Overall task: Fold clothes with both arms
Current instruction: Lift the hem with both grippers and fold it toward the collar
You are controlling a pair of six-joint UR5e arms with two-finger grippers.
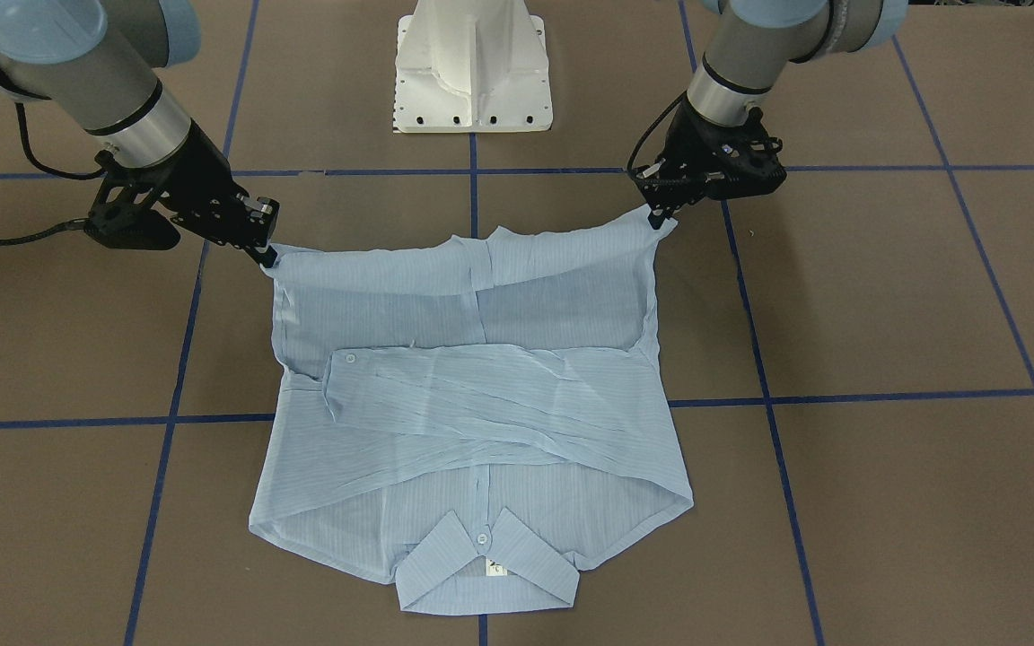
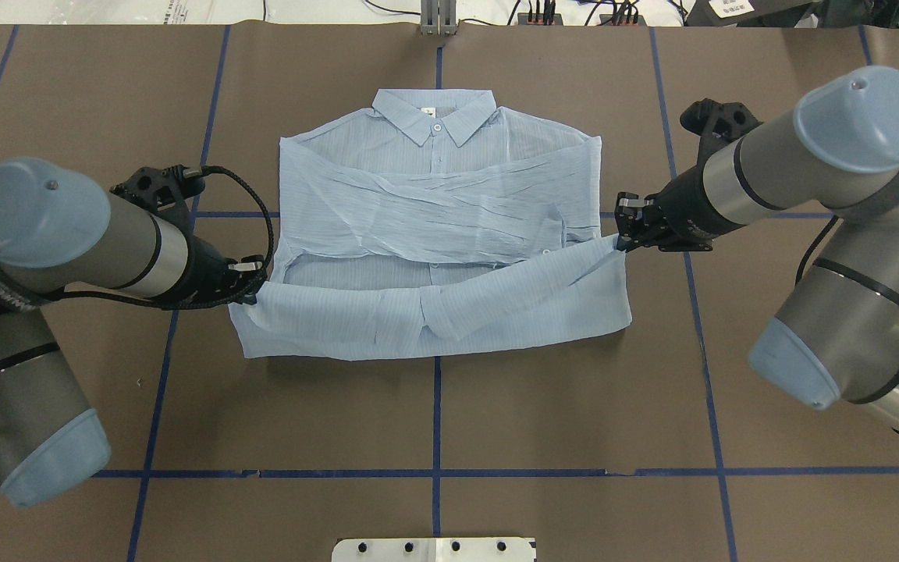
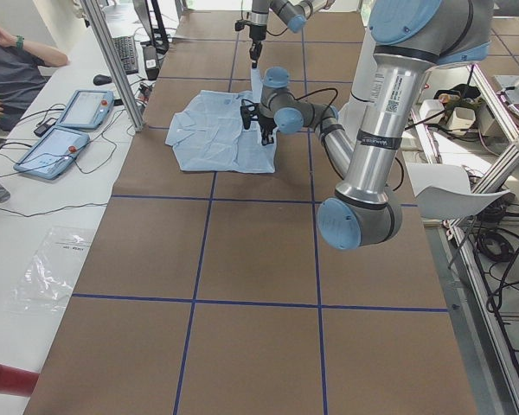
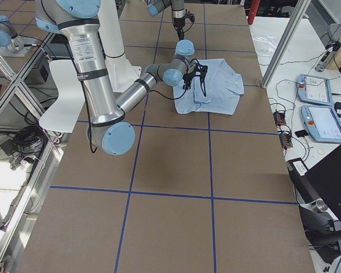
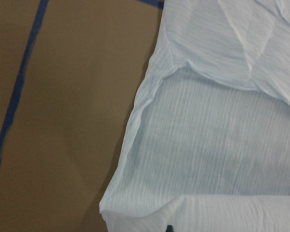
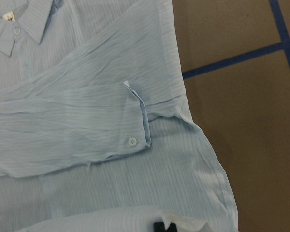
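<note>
The light-blue striped shirt (image 2: 434, 203) lies flat on the brown table, collar (image 2: 434, 117) away from the robot, with both sleeves folded across the chest. Its hem edge is lifted and doubled back over the lower body. My left gripper (image 2: 254, 290) is shut on the hem's left corner, and also shows in the front view (image 1: 661, 218). My right gripper (image 2: 620, 242) is shut on the right corner, seen from the front too (image 1: 267, 258). In the right wrist view a buttoned cuff (image 6: 135, 125) lies on the shirt (image 6: 87, 159). The left wrist view looks down on the shirt (image 5: 217, 145) and its side edge.
The white robot base (image 1: 474, 67) stands behind the shirt. Blue tape lines (image 2: 435, 421) grid the brown table. Along the far table edge stand two tablets (image 3: 56, 147), a metal post (image 3: 112, 60) and cables; a seated person (image 3: 13, 73) is beside them.
</note>
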